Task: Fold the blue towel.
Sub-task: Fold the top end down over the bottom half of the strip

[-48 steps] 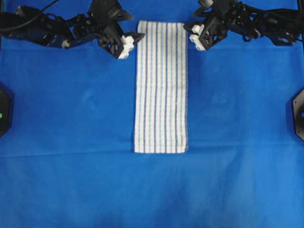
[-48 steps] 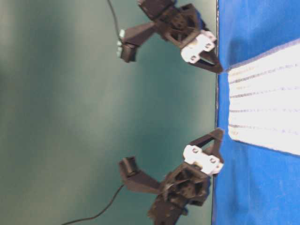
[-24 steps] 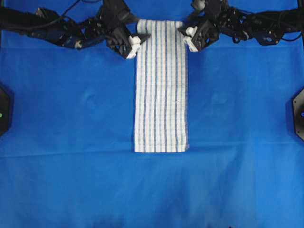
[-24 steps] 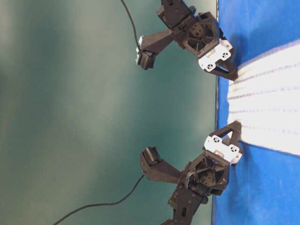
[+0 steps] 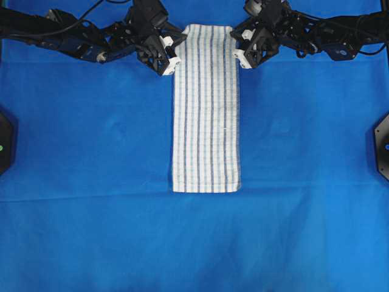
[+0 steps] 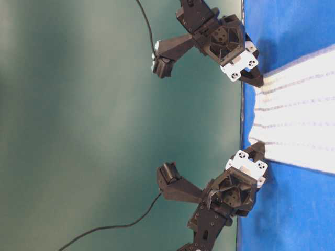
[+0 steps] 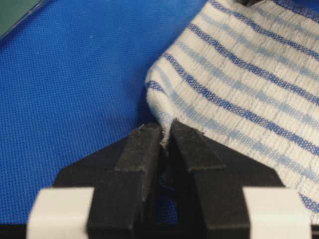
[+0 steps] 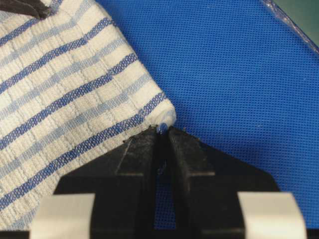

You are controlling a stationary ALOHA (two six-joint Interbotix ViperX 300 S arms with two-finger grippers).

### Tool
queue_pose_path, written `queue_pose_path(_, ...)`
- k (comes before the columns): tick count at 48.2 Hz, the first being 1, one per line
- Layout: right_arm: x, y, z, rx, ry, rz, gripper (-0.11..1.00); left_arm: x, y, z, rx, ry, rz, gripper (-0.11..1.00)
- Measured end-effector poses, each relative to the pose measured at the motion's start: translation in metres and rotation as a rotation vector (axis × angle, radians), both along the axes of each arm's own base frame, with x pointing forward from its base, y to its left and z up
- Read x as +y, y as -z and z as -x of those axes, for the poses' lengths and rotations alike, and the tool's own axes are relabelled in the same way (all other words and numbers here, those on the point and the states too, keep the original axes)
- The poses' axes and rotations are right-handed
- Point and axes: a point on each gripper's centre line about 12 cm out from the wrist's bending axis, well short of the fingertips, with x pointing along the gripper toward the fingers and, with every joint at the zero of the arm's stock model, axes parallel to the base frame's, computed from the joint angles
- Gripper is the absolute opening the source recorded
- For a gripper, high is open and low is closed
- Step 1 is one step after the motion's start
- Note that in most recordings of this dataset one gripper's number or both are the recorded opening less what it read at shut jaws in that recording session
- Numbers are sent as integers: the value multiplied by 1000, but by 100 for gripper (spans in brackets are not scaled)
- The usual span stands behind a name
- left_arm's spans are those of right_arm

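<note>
The blue towel (image 5: 205,109), white with thin dark-blue and pale-blue stripes, lies as a long narrow strip on the table, running from the far edge toward the middle. My left gripper (image 5: 177,44) is at its far left corner. In the left wrist view the gripper (image 7: 166,135) is shut on that corner of the towel (image 7: 239,79), which puckers up between the pads. My right gripper (image 5: 236,42) is at the far right corner. The right wrist view shows the gripper (image 8: 162,130) shut on the tip of the towel (image 8: 65,84).
A plain blue table cloth (image 5: 91,152) covers the whole table. Black fixtures sit at the left edge (image 5: 5,140) and the right edge (image 5: 382,145). In the table-level view the towel (image 6: 298,125) ends near the table's edge, with green backdrop beyond.
Both grippers moved inward onto the towel's far corners and went from open to shut on them. The far corners are now slightly gathered.
</note>
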Motion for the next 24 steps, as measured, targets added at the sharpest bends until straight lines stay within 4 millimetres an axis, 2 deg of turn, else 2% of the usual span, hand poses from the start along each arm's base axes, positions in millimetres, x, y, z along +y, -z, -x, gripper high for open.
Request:
queue_pose_path(10, 0, -5, 1, -6, 0, 5, 8, 1, -7, 2, 10, -2, 4, 3)
queue_pose_path(24, -16, -22, 8, -42, 40, 36, 8, 28, -22, 4, -1, -44, -27, 3)
